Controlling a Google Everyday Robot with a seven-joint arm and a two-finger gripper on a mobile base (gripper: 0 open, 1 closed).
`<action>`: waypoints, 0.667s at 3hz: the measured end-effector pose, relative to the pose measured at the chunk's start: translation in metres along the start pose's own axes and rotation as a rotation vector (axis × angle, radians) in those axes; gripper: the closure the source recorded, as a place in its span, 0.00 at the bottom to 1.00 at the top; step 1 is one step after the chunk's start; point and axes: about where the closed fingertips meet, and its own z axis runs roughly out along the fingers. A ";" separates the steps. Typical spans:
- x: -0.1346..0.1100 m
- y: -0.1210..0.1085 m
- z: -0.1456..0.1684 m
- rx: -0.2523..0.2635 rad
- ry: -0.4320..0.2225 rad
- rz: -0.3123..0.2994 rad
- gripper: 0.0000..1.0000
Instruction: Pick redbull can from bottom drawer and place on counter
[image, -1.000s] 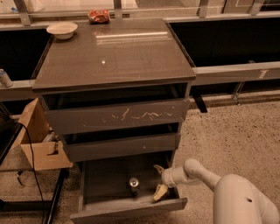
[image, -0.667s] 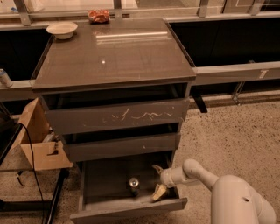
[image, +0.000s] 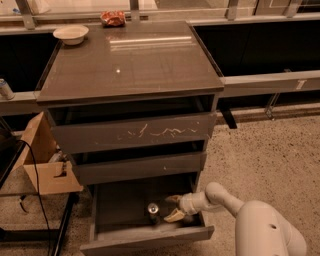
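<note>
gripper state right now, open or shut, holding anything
Gripper: open, holding nothing, low in the bottom drawer, just right of the redbull can.

Under the counter (image: 130, 65), the bottom drawer (image: 150, 241) stands pulled out, the lowest of three. A can (image: 153, 210) stands upright inside it, below the counter's front edge. The gripper (image: 171, 208) reaches in from the right, fingers spread, just beside the can. A white bowl (image: 70, 34) sits at the counter's back left corner, and a red packet (image: 112, 18) lies by its back edge.
</note>
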 end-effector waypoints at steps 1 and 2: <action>-0.002 0.004 0.007 -0.016 -0.011 -0.001 0.34; -0.006 0.009 0.018 -0.045 -0.022 -0.013 0.28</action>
